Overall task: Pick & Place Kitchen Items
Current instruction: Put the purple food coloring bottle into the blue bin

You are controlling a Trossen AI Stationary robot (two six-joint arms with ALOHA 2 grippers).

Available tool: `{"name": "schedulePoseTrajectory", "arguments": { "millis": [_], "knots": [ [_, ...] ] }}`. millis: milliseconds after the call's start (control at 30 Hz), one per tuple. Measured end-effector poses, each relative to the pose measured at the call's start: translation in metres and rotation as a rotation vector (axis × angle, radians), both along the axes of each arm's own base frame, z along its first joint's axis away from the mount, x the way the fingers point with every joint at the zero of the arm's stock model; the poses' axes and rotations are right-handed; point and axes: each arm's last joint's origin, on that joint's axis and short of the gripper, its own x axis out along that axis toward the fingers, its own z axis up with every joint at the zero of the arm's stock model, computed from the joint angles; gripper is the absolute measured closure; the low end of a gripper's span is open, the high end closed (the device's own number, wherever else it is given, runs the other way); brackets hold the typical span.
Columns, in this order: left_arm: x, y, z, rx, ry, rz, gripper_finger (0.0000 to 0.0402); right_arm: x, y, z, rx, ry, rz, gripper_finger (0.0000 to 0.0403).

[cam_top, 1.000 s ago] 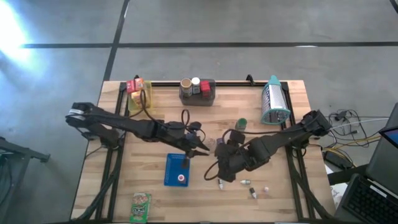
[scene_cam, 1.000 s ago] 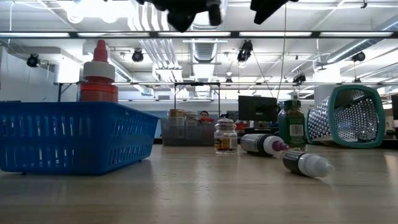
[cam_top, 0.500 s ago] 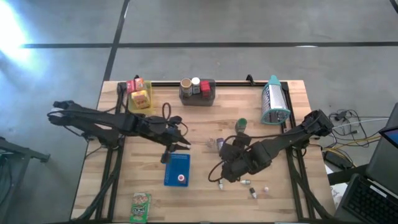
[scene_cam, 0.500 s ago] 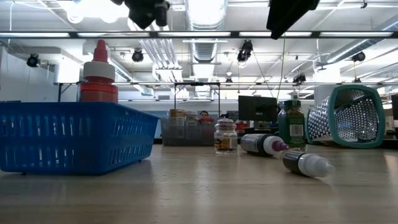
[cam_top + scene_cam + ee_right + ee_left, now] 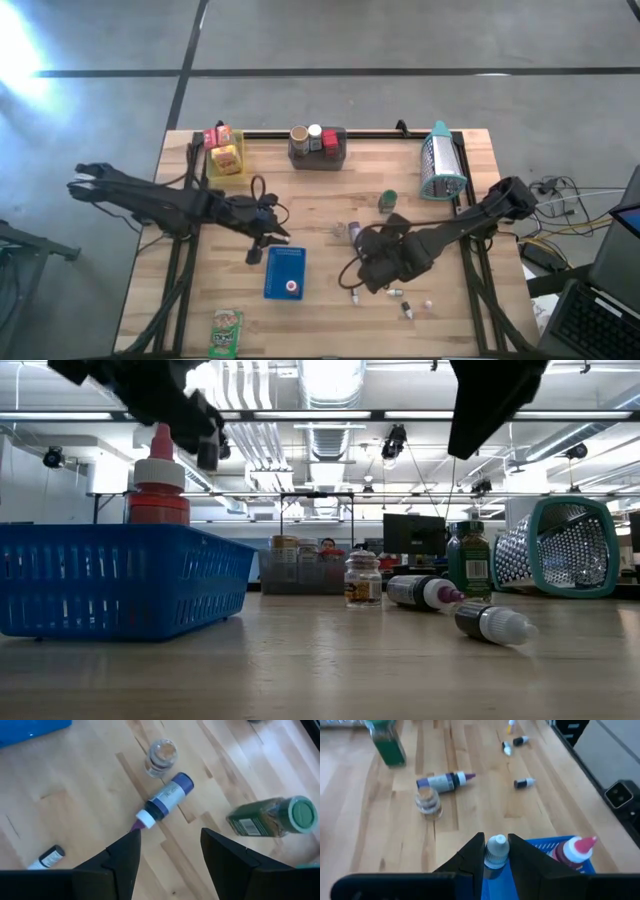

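Note:
My left gripper (image 5: 258, 240) hangs just left of the blue tray (image 5: 284, 262), shut on a tiny bottle with a white-grey cap (image 5: 497, 846). A red bottle (image 5: 291, 287) stands in the tray. My right gripper (image 5: 170, 837) hovers open above the table right of the tray, touching nothing. Below and ahead of it a purple-capped bottle (image 5: 165, 802) lies on its side, a small glass jar (image 5: 161, 757) stands, and a green jar (image 5: 387, 201) stands farther back. Several tiny bottles (image 5: 395, 292) lie near the front. My left gripper pinches the tiny bottle between its two fingers (image 5: 472, 857), which stand on either side of the white-grey cap (image 5: 497, 851). The fingers slant forward and down toward the tray. The bottle stands cap up, above the tray's back edge; its lower part is hidden.
A grey bin (image 5: 318, 148) with jars and boxes stands at the back middle, yellow and red boxes (image 5: 224, 155) at the back left, a teal grater (image 5: 440, 168) at the back right. A green packet (image 5: 227, 331) lies at the front left.
My left gripper, still shut, has drawn back from above the tray toward the table's left edge and sunk a little. My right gripper has come down toward the table and rolled somewhat.

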Motion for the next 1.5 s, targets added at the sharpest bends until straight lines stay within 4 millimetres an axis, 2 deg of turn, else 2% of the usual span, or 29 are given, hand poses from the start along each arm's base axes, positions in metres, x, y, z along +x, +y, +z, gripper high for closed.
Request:
{"name": "schedulePoseTrajectory", "arguments": {
  "millis": [267,467,833,1100,1500],
  "knots": [
    [-0.002,-0.011,-0.02,-0.036,-0.077,-0.05,0.0319,-0.019,-0.008,0.003,0.002,-0.061,-0.043,0.0225],
    [-0.006,-0.019,-0.029,0.012,-0.101,-0.124,0.0319,-0.038,-0.018,0.006,0.062,-0.264,-0.04,0.0237],
    [-0.011,-0.017,-0.051,0.085,-0.198,-0.165,0.0319,-0.071,-0.037,-0.002,0.167,-0.604,0.025,0.0257],
    [0.0,-0.021,-0.069,0.072,-0.127,-0.194,0.0319,-0.083,-0.044,-0.007,0.16,-0.687,0.039,0.0269],
    [0.022,-0.027,-0.091,0.09,-0.027,-0.223,0.0319,-0.083,-0.044,-0.007,0.152,-0.688,0.042,0.0287]
  ]
}}
